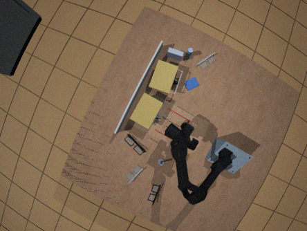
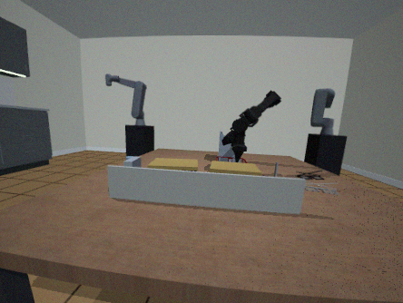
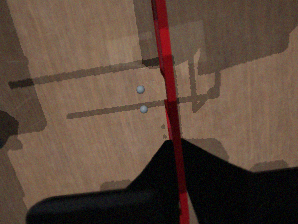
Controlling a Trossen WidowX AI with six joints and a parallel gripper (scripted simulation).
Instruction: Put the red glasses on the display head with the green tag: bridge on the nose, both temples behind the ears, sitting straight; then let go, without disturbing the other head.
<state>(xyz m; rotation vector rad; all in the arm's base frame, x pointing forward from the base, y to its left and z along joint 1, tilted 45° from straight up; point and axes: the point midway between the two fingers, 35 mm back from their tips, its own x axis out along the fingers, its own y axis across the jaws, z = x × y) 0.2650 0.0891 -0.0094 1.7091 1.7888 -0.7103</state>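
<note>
Red glasses: a red bar runs top to bottom through the wrist frame, clamped in the dark gripper at bottom centre, above the wooden table. In the top view, red temples show at frame centre, beside the lower yellow block.

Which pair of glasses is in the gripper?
The red glasses, pinched in the gripper beside the nearer yellow block. The grey pairs and dark pairs lie loose on the table.
</note>
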